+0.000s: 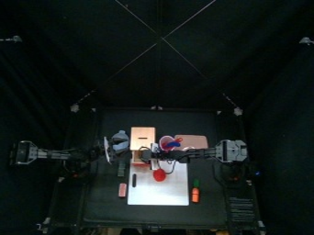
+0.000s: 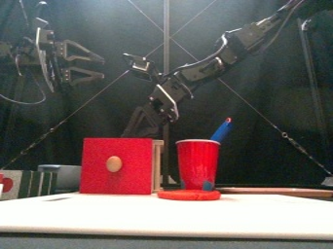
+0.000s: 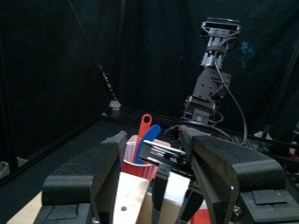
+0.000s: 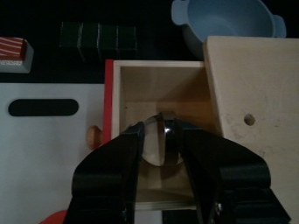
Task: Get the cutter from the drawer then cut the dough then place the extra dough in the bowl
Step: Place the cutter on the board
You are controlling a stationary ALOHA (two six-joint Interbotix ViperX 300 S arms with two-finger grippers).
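Note:
The pale wooden box (image 4: 251,96) has its red-fronted drawer (image 4: 110,131) pulled out. My right gripper (image 4: 163,144) hangs over the open drawer (image 1: 145,151), shut on the metal cutter (image 4: 163,149), which shows between the jaws. From the front, this gripper (image 2: 164,105) is above the box, behind the red drawer front (image 2: 117,165). Red dough (image 2: 189,195) lies flat on the white cutting board (image 2: 166,216). The blue-grey bowl (image 4: 228,17) stands just left of the box. My left gripper (image 2: 62,58) is raised at the left, open and holding nothing.
A red cup (image 2: 198,163) with a blue knife (image 2: 221,129) stands right of the box. A dark green sushi roll (image 4: 100,37) and a red-and-white toy (image 4: 12,52) lie left of the drawer. Another small toy (image 1: 194,194) lies beside the board's right edge.

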